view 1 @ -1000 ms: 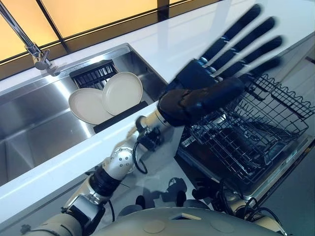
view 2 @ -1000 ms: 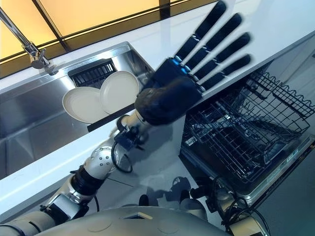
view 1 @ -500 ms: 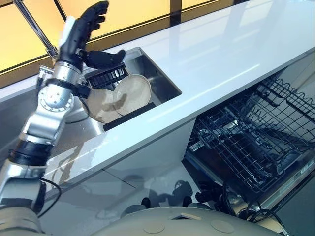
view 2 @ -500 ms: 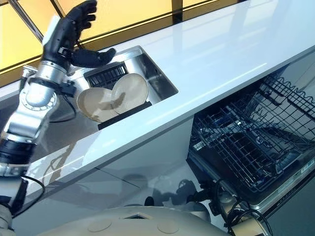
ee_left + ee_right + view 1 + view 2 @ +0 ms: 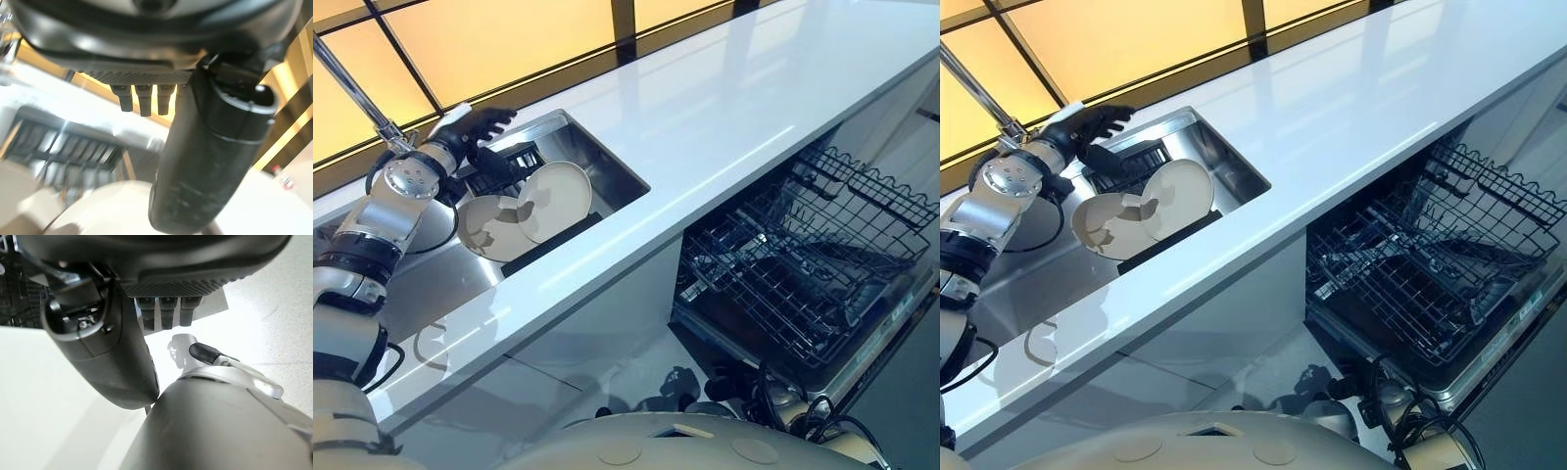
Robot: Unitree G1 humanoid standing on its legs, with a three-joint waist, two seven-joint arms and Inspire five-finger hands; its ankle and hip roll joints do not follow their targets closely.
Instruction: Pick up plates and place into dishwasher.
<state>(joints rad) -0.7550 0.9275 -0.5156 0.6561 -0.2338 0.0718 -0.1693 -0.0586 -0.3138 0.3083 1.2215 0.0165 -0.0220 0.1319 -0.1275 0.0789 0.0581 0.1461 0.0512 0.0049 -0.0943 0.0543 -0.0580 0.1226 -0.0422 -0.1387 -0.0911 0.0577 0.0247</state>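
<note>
Two cream plates lean on edge in the steel sink (image 5: 421,284): one on the left (image 5: 484,230), one on the right (image 5: 558,196), overlapping it. My left hand (image 5: 475,129) hovers just behind and above them, over a black rack (image 5: 514,157), open and holding nothing. In the left wrist view its thumb (image 5: 205,161) and fingers (image 5: 142,98) hang above a plate's rim (image 5: 107,210) without touching. My right hand, with its thumb (image 5: 102,352), hangs low over pale floor, open and empty. The open dishwasher's lower wire rack (image 5: 803,264) is pulled out at the right.
A long white counter (image 5: 724,108) runs between sink and dishwasher. A chrome faucet (image 5: 357,93) rises at the sink's far left, close to my left forearm. The dishwasher's rack juts out below the counter's front edge.
My left arm swung from in front of the dishwasher over to the sink, then dropped from high above the plates to just behind them. The plates have not moved.
</note>
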